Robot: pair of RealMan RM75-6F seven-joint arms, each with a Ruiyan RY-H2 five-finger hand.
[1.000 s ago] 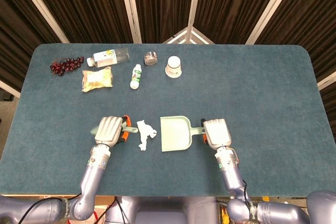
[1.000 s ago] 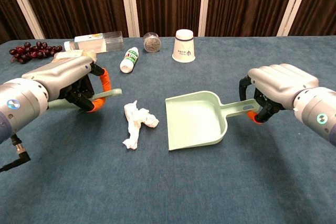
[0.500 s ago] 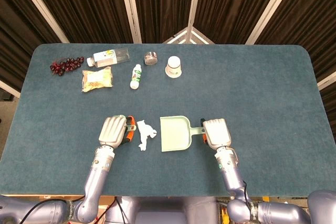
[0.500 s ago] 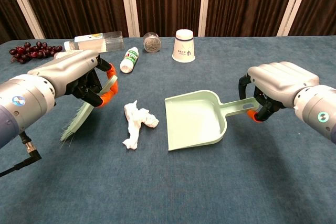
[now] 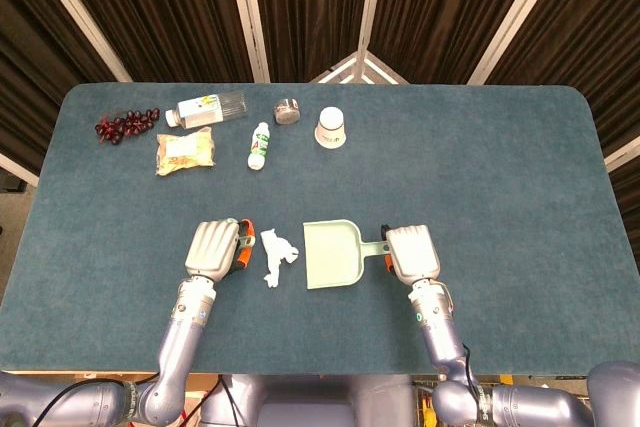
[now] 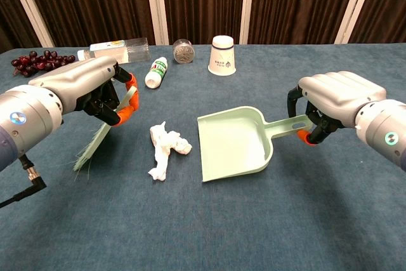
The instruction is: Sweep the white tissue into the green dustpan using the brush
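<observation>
The crumpled white tissue (image 5: 277, 256) (image 6: 166, 148) lies on the blue table between my two hands. My left hand (image 5: 214, 249) (image 6: 85, 87) grips the pale green brush (image 6: 101, 136) by its handle, bristles pointing down to the table, just left of the tissue. The green dustpan (image 5: 332, 255) (image 6: 233, 142) rests right of the tissue with its open mouth facing it. My right hand (image 5: 412, 254) (image 6: 333, 103) holds the dustpan's handle. In the head view the brush is hidden under my left hand.
At the back of the table (image 5: 500, 167) lie red grapes (image 5: 126, 125), a clear bottle (image 5: 212, 107), a snack bag (image 5: 185, 150), a small white bottle (image 5: 260, 144), a little jar (image 5: 288, 110) and an upturned paper cup (image 5: 332, 128).
My left hand has turned the brush from lying level to bristles down. The dustpan has barely moved.
</observation>
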